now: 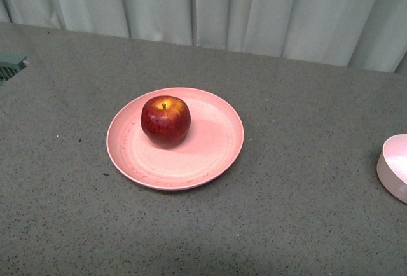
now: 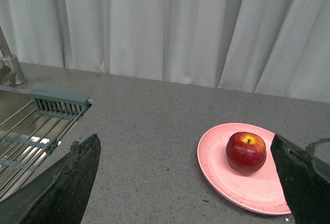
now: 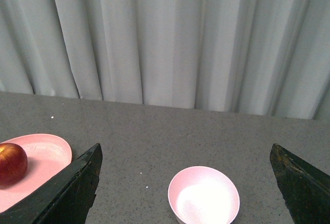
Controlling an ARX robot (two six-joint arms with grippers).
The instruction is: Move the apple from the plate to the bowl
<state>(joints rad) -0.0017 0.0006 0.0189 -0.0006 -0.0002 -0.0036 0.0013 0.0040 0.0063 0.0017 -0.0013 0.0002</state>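
apple [image 1: 165, 120] sits stem-up on the plate [image 1: 210, 155], bowl [image 1: 394, 165] well apart to the right. your left end effector [image 2: 184, 146] and right end effector [image 3: 185, 152] gape wide, empty. careful: that glossy apple could slip your pinch or tip the small bowl.

A grey speckled surface [image 1: 305, 212] runs back to pale pleated curtains [image 1: 254, 9]; at its left sits a metal sink [image 2: 11, 99] with a teal rack [image 2: 59, 104].

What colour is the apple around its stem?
Yellowish, on the otherwise dark-red apple; clearest in the left wrist view.
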